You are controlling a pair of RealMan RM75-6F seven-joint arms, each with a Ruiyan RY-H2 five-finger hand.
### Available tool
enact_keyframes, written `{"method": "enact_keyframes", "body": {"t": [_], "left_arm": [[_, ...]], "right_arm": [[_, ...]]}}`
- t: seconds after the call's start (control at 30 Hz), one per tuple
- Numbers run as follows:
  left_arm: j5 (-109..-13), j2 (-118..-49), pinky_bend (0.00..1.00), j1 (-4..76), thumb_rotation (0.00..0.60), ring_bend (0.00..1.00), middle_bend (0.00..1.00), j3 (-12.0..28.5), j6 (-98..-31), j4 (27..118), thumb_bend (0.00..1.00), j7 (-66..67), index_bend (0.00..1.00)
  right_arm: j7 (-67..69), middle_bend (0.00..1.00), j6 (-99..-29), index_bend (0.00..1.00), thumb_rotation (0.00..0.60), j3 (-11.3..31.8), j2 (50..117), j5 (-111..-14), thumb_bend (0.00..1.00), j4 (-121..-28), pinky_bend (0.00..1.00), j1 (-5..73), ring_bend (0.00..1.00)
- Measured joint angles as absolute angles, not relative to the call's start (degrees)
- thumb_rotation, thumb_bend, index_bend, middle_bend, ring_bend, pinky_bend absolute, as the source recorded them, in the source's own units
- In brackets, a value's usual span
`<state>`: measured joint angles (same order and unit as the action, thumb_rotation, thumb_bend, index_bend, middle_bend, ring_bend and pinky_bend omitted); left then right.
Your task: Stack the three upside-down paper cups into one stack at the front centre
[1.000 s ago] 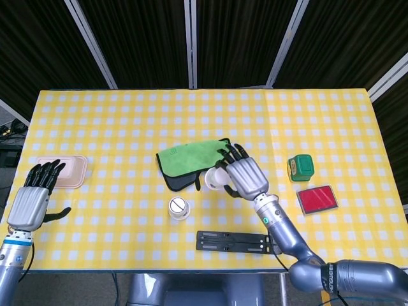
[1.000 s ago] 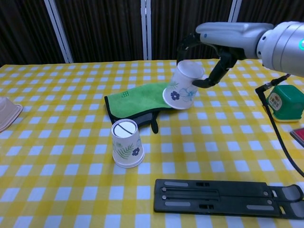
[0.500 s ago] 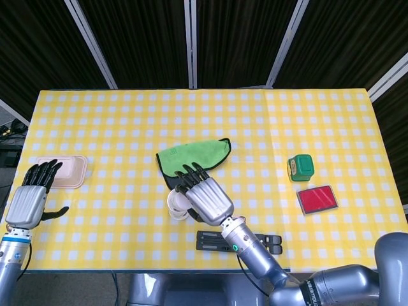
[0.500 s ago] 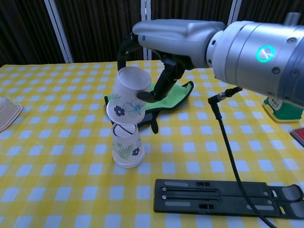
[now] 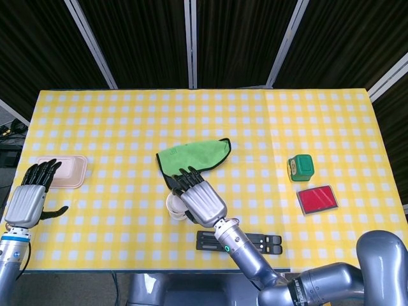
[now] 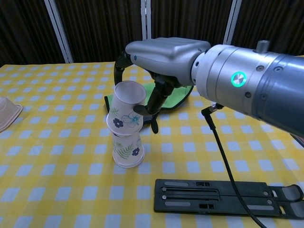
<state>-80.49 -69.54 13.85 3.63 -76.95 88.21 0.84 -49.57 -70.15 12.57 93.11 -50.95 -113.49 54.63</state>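
A paper cup with a leaf print (image 6: 127,151) stands upside down at the front centre of the table; the head view shows only its edge (image 5: 172,208). My right hand (image 6: 164,53) (image 5: 201,198) grips a second upside-down cup with blue flowers (image 6: 124,108). That cup sits slightly tilted over the top of the leaf-print cup. I see no third cup in either view. My left hand (image 5: 28,200) hovers open at the table's left edge, holding nothing.
A green cloth (image 5: 192,158) (image 6: 183,93) lies just behind the cups. A black bar (image 5: 239,242) (image 6: 223,195) lies along the front edge. At the left sits a beige container (image 5: 62,171) (image 6: 6,114). At the right are a green box (image 5: 301,167) and a red block (image 5: 317,199).
My right hand carried the flowered cup left from over the cloth to above the leaf-print cup, then lowered it onto that cup's top. The left hand has barely moved.
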Motion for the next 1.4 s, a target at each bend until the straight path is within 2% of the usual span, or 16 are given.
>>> {"method": "enact_keyframes", "body": {"t": [0.5, 0.77, 1.03, 1.4], "left_arm": [[-80.5, -69.5, 0.0, 13.8, 0.6, 0.0, 0.0, 3.9, -76.5, 88.4, 0.07, 0.7, 0.0], [-79.9, -69.1, 0.0, 14.0, 0.6, 0.0, 0.0, 4.0, -75.4, 88.4, 0.07, -0.2, 0.0], [-79.9, -69.0, 0.0, 13.9, 0.6, 0.0, 0.0, 4.1, -75.5, 88.4, 0.07, -0.1, 0.0], [-79.8, -69.3, 0.0, 13.8, 0.6, 0.0, 0.0, 4.0, -75.5, 88.4, 0.07, 0.8, 0.0]], "right_arm": [[-49.0, 0.1, -69.7, 0.45, 0.6, 11.4, 94.7, -50.4, 0.28, -111.2, 0.0, 54.9, 0.0], [-48.3, 0.05, -70.0, 0.32, 0.6, 11.2, 96.1, -50.8, 0.22, -109.5, 0.0, 54.8, 0.0], [-48.0, 0.03, -70.5, 0.26, 0.6, 10.7, 95.4, -51.5, 0.19, -110.2, 0.0, 54.1, 0.0], [-45.6, 0.0, -73.6, 0.22, 0.6, 8.1, 90.6, -55.6, 0.18, -111.0, 0.0, 49.9, 0.0]]}}
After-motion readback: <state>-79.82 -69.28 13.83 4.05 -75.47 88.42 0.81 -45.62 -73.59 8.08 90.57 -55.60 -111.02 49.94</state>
